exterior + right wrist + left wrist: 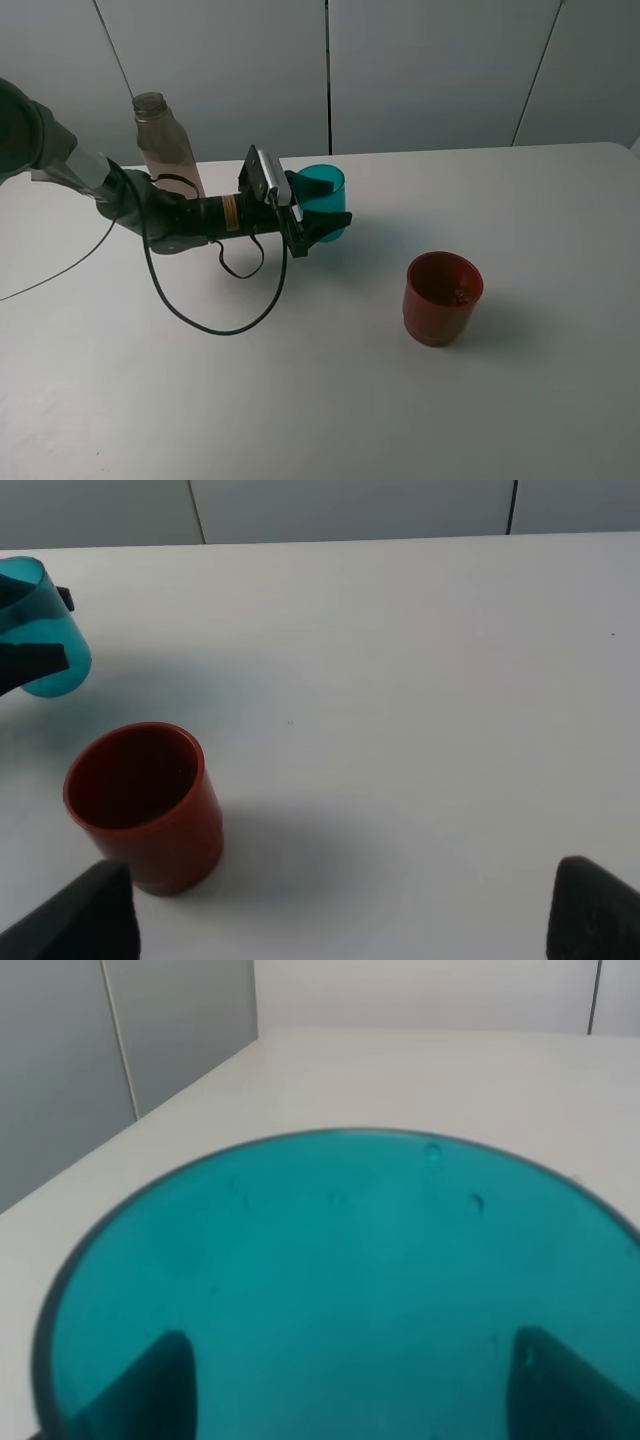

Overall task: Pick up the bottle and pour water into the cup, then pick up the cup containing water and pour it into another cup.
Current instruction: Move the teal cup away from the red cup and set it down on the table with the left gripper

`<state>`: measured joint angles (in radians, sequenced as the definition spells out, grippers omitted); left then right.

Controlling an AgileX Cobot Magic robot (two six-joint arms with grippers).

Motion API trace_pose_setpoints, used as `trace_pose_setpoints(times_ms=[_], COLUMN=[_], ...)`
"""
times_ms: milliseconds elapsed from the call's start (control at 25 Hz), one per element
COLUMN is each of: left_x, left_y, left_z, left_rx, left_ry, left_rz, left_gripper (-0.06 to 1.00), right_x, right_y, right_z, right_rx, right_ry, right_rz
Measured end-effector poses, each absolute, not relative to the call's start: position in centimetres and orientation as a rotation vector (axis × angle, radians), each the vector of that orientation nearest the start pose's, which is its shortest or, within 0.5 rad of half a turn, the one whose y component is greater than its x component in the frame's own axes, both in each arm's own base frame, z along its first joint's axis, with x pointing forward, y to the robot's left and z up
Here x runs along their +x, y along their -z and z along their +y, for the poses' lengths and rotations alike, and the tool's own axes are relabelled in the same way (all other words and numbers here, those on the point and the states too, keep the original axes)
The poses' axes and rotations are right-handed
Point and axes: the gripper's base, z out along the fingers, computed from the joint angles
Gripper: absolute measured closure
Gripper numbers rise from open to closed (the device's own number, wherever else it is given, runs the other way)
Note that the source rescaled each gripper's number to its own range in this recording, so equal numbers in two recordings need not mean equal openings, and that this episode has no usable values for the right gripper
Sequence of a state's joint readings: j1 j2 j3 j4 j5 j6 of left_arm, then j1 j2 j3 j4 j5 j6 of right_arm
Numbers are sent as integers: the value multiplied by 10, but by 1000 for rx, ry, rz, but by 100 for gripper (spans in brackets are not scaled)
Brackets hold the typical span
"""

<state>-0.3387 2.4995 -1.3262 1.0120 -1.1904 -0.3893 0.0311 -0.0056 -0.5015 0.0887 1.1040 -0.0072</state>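
Exterior high view showed the left pincer [318,212] closed around the teal cup [325,190], one dark finger on each side of its wall, the cup slightly tilted and apparently just off the desk [300,400]. Left wrist view confirmed both fingers [150,1385] seen through the translucent wall, with droplets clinging inside; how much water it held could not be told. Behind the left arm the bottle [165,150] stood upright, just beside the forearm. Well apart, toward the right, the red-brown cup [442,297] stood upright and open. Right wrist view showed the right pincer [330,910] with its fingers spread wide, holding nothing, near that cup. Judged from here, a hasty carry could slop water over the rim, the smooth wall could slip in the grip, and a swinging forearm or its trailing cable [215,325] could topple the bottle.
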Motion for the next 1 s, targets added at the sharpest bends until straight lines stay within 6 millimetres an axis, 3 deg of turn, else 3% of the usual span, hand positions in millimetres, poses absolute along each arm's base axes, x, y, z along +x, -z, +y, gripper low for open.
trace_pose_setpoints(times_ms=[240, 1000], left_x=[391, 392], left_y=[-29, -26], left_z=[-213, -213], left_rx=[1023, 1041], left_ry=[923, 905], left_rz=[1447, 1470], left_gripper=[78, 77], right_x=[-8, -8], right_y=[-274, -274], right_z=[7, 7], right_rx=[-47, -45], right_ry=[-121, -122], right_rz=[2079, 2079])
